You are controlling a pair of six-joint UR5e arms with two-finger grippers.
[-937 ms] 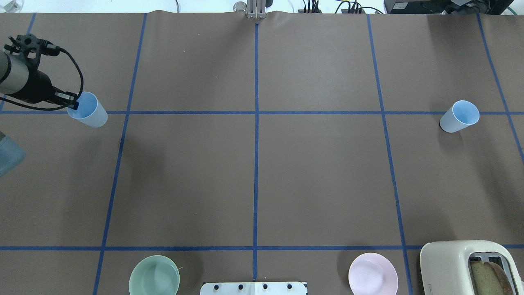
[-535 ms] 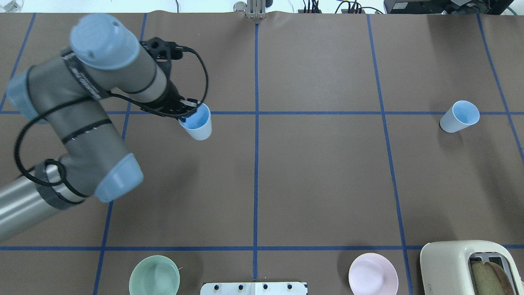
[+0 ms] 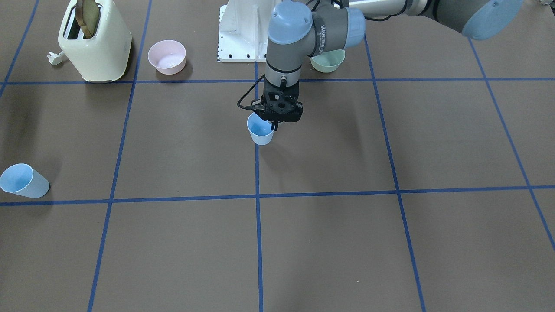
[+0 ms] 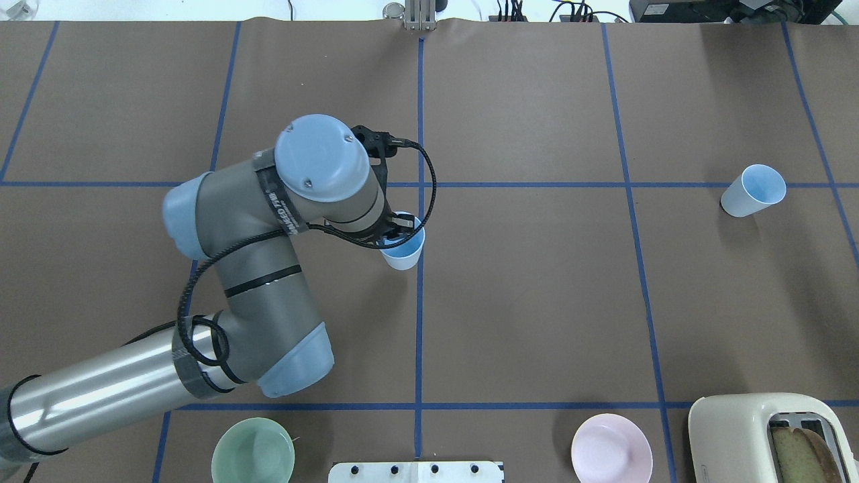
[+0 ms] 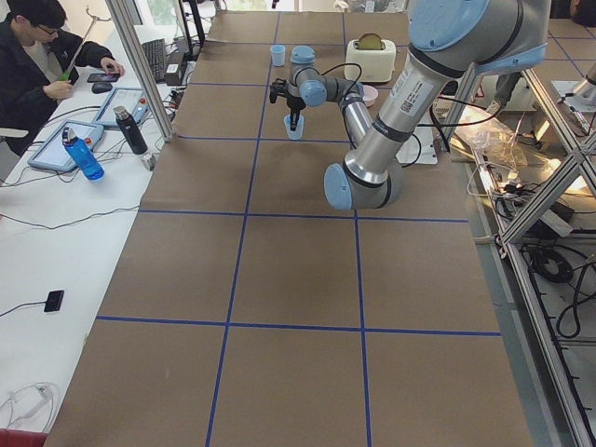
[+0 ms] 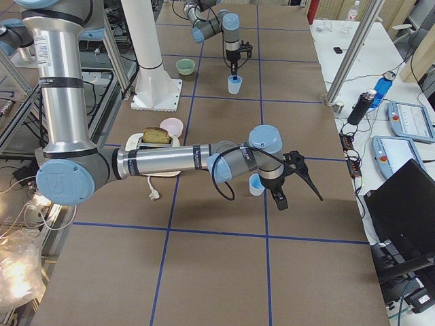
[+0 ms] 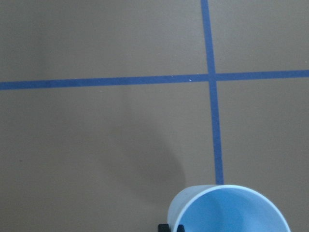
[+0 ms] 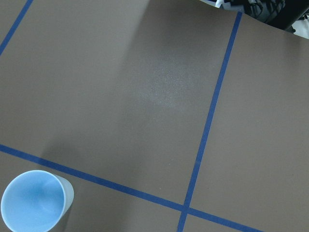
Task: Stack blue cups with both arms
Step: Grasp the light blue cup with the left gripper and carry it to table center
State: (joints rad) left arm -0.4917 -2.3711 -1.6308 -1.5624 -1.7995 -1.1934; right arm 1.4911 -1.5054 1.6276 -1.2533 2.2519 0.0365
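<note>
My left gripper [image 4: 397, 233] is shut on the rim of a pale-blue cup [image 4: 403, 249] and holds it upright near the table's middle, by the centre tape line. The cup also shows in the front view [image 3: 260, 129] under the left gripper [image 3: 275, 123], and at the bottom of the left wrist view [image 7: 230, 210]. The second blue cup [image 4: 753, 191] stands alone at the far right, and shows in the right wrist view [image 8: 34, 200]. My right gripper [image 6: 291, 187] shows only in the exterior right view, beside that cup [image 6: 256, 184]. I cannot tell whether it is open or shut.
A mint-green bowl [image 4: 253, 451], a pink bowl [image 4: 611, 448] and a cream toaster with bread [image 4: 772, 436] stand along the near edge by the white base [image 4: 416, 471]. A person sits at a side desk [image 5: 42, 56].
My left arm has carried its cup from the far left of the table to the middle. The cup at the far right has not moved.
</note>
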